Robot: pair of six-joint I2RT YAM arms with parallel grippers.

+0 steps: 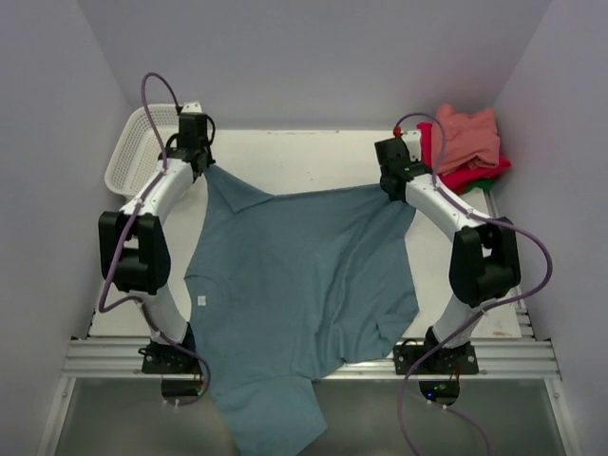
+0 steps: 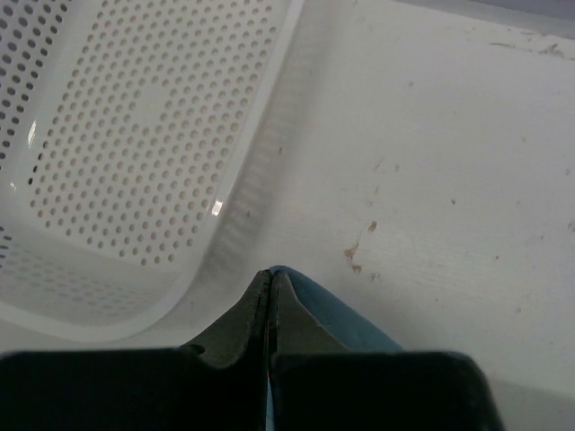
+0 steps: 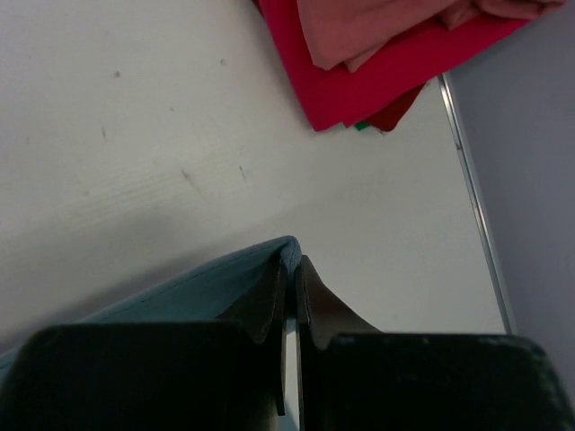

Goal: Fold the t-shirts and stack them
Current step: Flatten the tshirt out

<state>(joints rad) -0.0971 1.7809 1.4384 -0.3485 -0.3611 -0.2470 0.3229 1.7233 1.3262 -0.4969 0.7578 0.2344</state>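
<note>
My left tool (image 1: pixel 203 171) and right tool (image 1: pixel 392 193) each pinch a far corner of the teal shirt (image 1: pixel 304 275), spread between them.

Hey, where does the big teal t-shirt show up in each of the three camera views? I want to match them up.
Top external: the teal t-shirt is spread across the middle, one end hanging over the near edge.
Left wrist: a sliver at bottom centre, pinched in the left pincer, beside the white basket.
Right wrist: lower left, pinched in the right pincer, below the red and pink pile.
Shared landmark: the white table top, in all three.
</note>
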